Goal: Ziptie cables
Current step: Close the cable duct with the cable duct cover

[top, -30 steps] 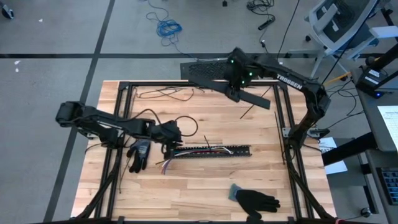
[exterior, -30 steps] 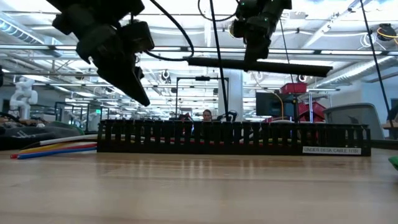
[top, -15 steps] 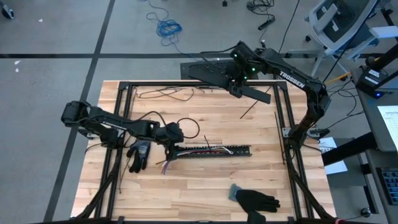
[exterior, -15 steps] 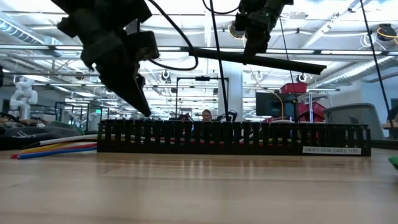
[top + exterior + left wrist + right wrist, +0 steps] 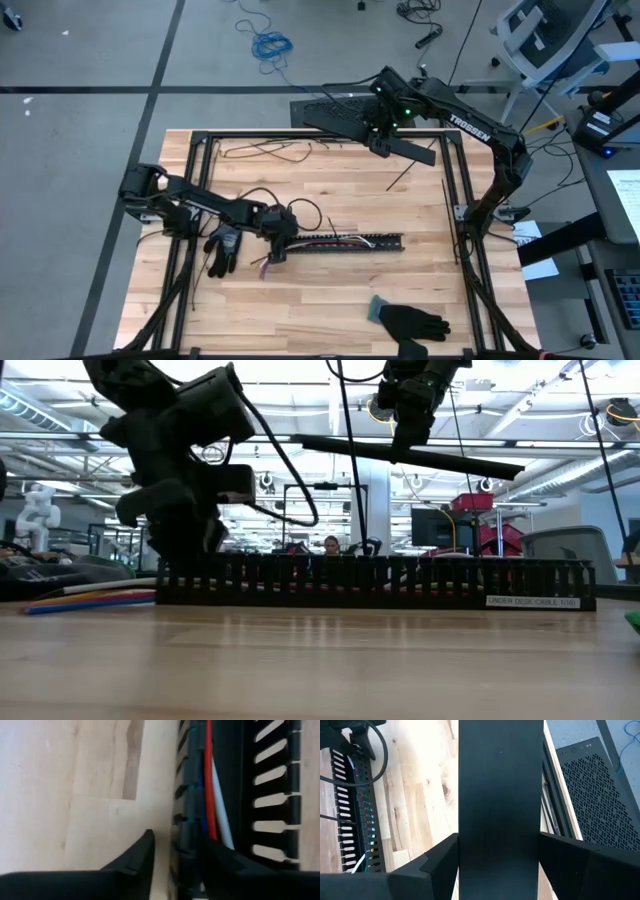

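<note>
High view shows the wooden counter (image 5: 330,300) with the right gripper (image 5: 385,143) up near its far edge, its fingers (image 5: 437,857) clamped on a long flat black strip (image 5: 500,805). Smaller, the black slotted tray (image 5: 345,243) lies mid-counter with the cables (image 5: 215,815) inside it. The left gripper (image 5: 277,240) sits low at the tray's left end, fingers (image 5: 135,857) apart either side of the tray wall.

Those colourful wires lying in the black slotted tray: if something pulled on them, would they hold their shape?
Probably not. The cables look thin and splay loosely past the end of the slotted tray, so they would likely flop and bend. They seem light, so a tug might drag the whole bundle along the channel.
</note>
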You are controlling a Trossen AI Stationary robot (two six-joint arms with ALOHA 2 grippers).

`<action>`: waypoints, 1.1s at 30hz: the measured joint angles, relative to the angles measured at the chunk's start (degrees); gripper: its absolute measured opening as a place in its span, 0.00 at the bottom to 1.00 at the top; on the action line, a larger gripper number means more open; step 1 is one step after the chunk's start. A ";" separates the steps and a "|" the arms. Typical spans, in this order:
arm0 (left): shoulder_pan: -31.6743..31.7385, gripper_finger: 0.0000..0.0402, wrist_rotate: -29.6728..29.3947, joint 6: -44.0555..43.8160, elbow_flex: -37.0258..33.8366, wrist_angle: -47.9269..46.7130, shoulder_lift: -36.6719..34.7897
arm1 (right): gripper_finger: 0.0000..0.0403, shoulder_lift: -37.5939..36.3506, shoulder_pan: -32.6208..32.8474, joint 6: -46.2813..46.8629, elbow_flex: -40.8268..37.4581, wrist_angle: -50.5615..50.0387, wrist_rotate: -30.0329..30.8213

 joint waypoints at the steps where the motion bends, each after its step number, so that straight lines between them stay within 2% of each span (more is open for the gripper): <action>1: -0.11 0.29 -0.42 -0.02 0.00 -0.40 0.06 | 0.56 0.00 0.00 0.02 0.00 -0.04 0.01; 6: -0.69 0.09 0.21 0.04 -0.07 -6.08 -2.13 | 0.56 0.00 0.02 0.00 0.00 -0.27 0.02; 10: -1.86 0.02 2.23 0.19 -0.16 -13.72 -4.35 | 0.56 0.00 0.00 0.02 0.00 -0.47 0.03; 16: -4.04 0.08 2.21 7.27 0.00 -22.22 -5.05 | 0.56 0.00 -0.09 -0.94 0.00 -2.64 0.02; 19: -4.04 0.12 1.59 9.05 -0.04 -23.39 -5.05 | 0.56 0.00 -0.13 -0.94 0.00 -3.66 0.04; 27: -3.65 0.13 2.02 3.92 0.58 -22.73 -5.84 | 0.56 0.00 -0.03 -2.63 0.00 -8.57 0.02; 33: -3.30 0.13 2.01 -2.81 1.03 -17.43 -6.83 | 0.56 0.00 0.22 -2.44 0.00 -9.11 -0.06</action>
